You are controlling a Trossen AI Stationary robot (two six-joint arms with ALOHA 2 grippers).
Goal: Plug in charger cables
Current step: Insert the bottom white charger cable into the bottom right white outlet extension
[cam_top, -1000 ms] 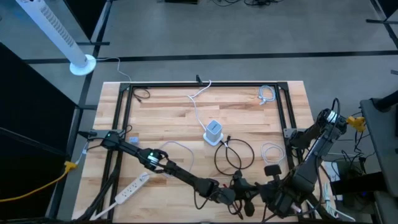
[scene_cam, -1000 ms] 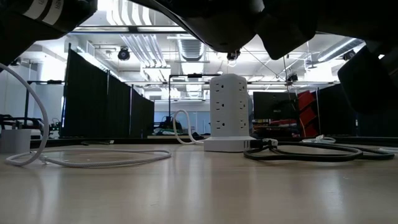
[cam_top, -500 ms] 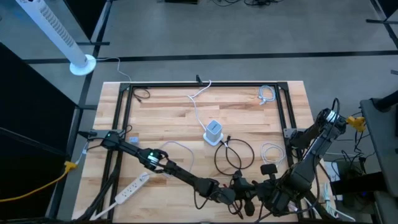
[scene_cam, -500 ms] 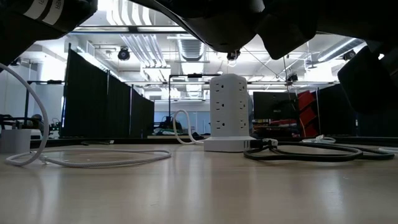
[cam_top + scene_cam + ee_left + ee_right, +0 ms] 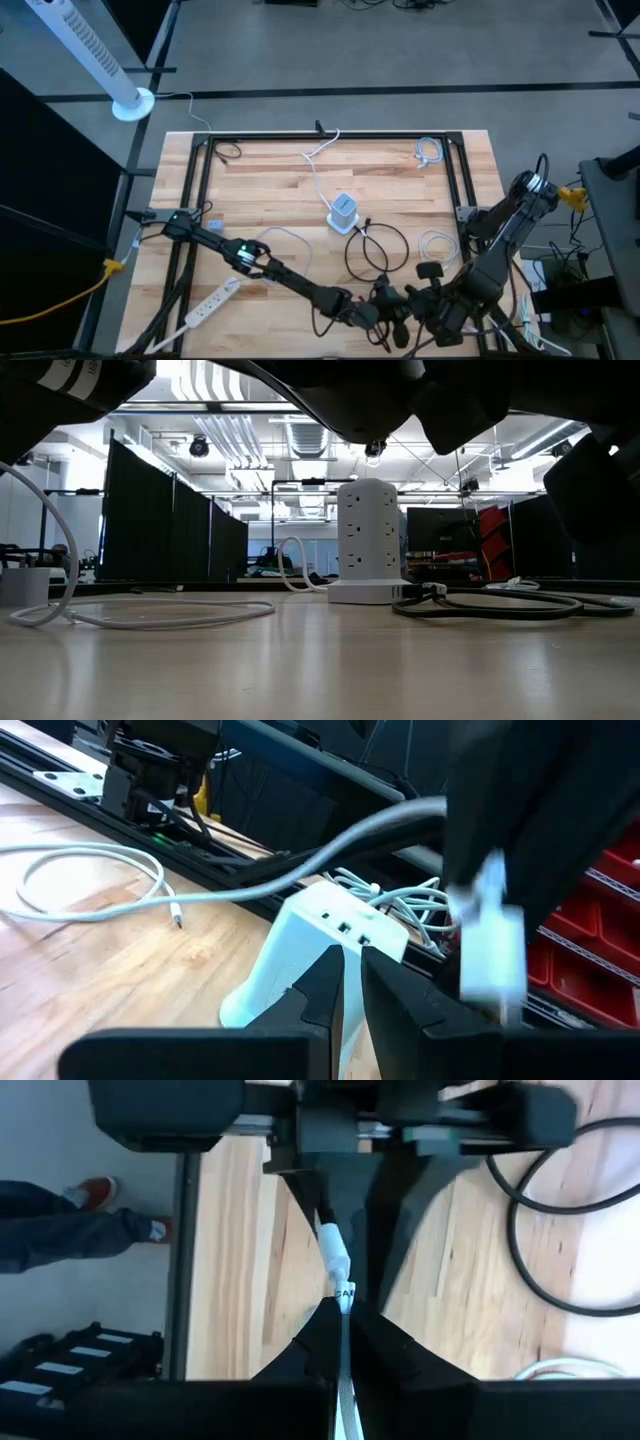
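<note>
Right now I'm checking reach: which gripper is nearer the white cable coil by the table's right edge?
Right. The right gripper sits just below the white cable coil; the left gripper lies further left.

The socket tower (image 5: 343, 212) stands in the middle of the tabletop (image 5: 270, 180). A looped cable (image 5: 375, 248) lies just in front of it. The power strip (image 5: 213, 301) lies far left, near the front edge.

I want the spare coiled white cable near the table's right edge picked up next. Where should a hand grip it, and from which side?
Judging by the high view, grip the coiled white cable across its bundled loops, coming straight down from above: it lies flat on the table, apart from the black cable, so the strands gather together.
</note>
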